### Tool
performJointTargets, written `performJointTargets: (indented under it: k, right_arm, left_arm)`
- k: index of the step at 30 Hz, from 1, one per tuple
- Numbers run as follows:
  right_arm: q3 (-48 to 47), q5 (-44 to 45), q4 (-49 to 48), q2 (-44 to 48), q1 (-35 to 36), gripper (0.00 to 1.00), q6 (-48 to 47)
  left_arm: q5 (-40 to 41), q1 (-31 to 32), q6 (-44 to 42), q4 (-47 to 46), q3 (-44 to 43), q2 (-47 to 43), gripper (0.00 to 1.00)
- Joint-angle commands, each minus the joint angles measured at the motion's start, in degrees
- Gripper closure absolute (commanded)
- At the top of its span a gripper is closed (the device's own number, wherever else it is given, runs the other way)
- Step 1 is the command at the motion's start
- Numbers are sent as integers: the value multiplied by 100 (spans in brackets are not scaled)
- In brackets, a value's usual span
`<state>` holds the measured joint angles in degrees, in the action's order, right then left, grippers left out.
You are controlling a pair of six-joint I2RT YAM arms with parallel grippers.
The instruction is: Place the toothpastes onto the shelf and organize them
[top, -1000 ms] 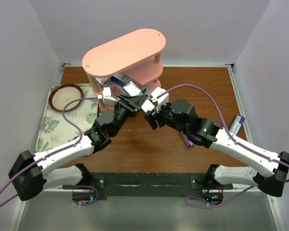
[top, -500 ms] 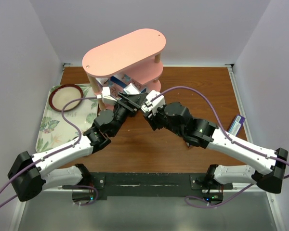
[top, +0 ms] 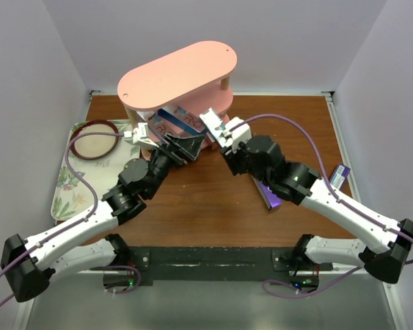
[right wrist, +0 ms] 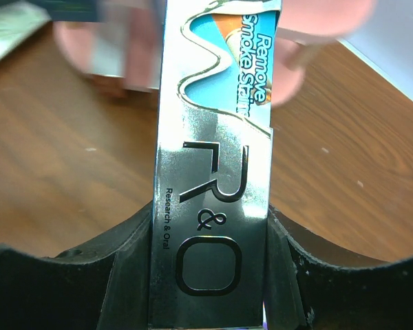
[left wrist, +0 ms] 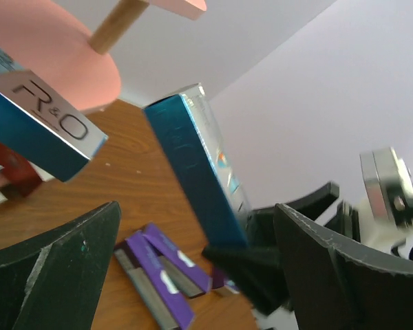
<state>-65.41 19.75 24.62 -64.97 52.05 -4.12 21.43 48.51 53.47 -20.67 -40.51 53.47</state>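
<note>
My right jaws clench the box (right wrist: 213,172) mid-frame; my left jaws gape wide, box between them untouched

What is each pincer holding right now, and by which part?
Right pincer grips the silver-blue toothpaste box by its long edges, at the R&O logo end. Left pincer is open, holding nothing.

Lighting: bright, even, from overhead; shadows on the table (top: 213,206) were soft. Right wrist view: glare streaked the mirror-silver face of the toothpaste box (right wrist: 213,172); the shelf (right wrist: 330,17) behind was blurred (motion or focus, unclear). Left wrist view: right edge smeared.
</note>
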Motion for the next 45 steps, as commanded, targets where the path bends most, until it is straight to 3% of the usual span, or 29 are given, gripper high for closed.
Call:
performJointTargets:
  k: [1, 10, 16, 21, 26, 45]
  right_arm:
    - [-341, -418, -80, 81, -757, 77, -80]
    - [-1087, -1271, -159, -973, -1803, 79, -510]
    - [-2079, -1869, -230, -2079, -2076, 79, -845]
    - [-2564, -2115, -396, -2678, -2155, 78, -915]
    - [-2644, -2142, -809, -3082, -2182, 77, -889]
    - [-2486, -2282, -1899, -3610, -2182, 68, -687]
  left_arm:
    - [318, 18, -1688, 871, -484, -293, 1]
    - [810, 0, -3911, 1697, -826, -803, 1]
    - [451, -26, -5135, 1793, -993, -821, 1]
    - [353, -403, -5242, 1489, -530, -987, 2]
    - [-350, -1492, -4662, 1425, -282, -1225, 3]
    - [-95, -1590, -4750, 1346, -124, -1533, 5]
